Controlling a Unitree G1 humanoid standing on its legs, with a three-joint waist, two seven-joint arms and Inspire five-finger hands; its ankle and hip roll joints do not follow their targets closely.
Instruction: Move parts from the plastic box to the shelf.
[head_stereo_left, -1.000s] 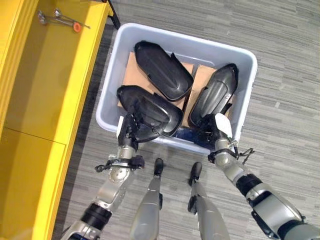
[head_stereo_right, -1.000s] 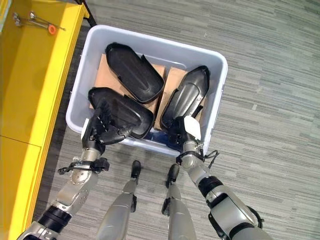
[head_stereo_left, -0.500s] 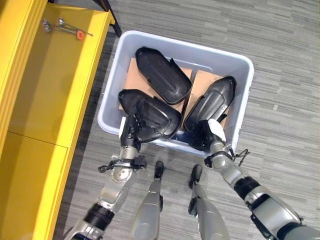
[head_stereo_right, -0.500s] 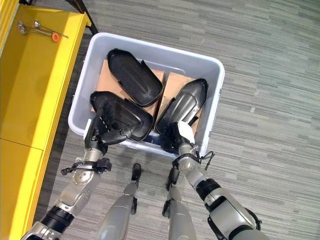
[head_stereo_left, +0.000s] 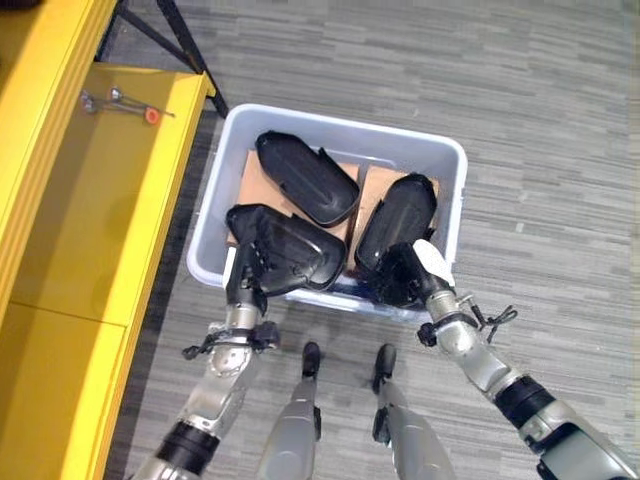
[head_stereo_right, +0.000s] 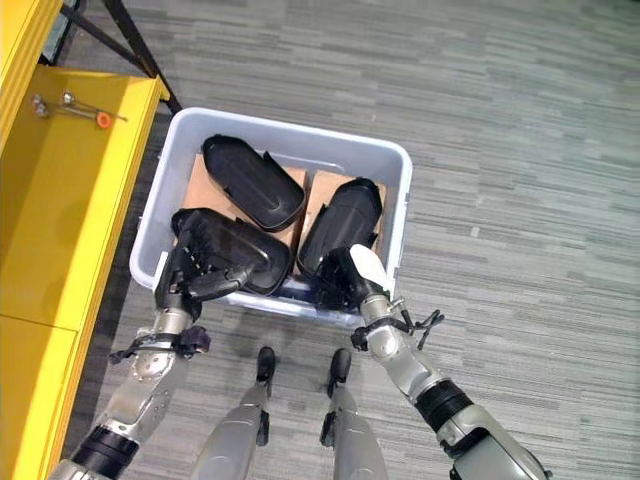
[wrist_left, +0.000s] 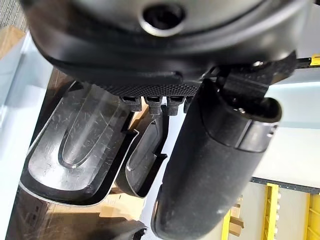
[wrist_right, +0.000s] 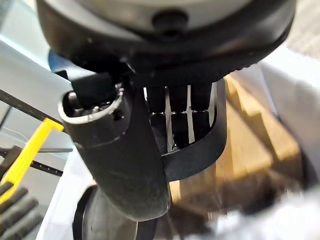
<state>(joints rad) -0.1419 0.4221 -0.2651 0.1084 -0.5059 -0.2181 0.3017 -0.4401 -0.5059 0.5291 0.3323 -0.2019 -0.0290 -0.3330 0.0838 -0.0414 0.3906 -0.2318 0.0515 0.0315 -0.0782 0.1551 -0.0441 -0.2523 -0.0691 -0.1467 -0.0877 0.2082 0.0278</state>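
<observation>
At the centre of the left eye view a pale plastic box (head_stereo_left: 448, 190) sits on grey striped floor (head_stereo_left: 540, 90), holding three black moulded parts over brown cardboard (head_stereo_left: 262, 180): the upper part (head_stereo_left: 305, 178) lies across the box's top left, the near-left part (head_stereo_left: 290, 250) sits at its lower left, and the right part (head_stereo_left: 395, 225) runs along its right side. Coming up from the lower left, the left robot hand (head_stereo_left: 247, 275) has its fingers spread open over the left end of the near-left part; from the lower right, the right robot hand (head_stereo_left: 410, 272), its back in a white cover, closes on the lower end of the right part. Down the frame's left side runs the yellow shelf (head_stereo_left: 90, 230), with a few small metal tools (head_stereo_left: 118, 100) at its upper end. Across the right eye view the same layout shows, the box (head_stereo_right: 400, 215) mid-frame and the shelf (head_stereo_right: 50, 200) at the left. Close up in the left wrist view, the left robot hand (wrist_left: 215, 150) fills the top with its thumb reaching down the middle, a glossy black part (wrist_left: 80, 145) beyond it. Within the right wrist view, the right robot hand (wrist_right: 120, 150) wraps its fingers (wrist_right: 177, 112) over a black part's rim (wrist_right: 200, 150), cardboard behind.
</observation>
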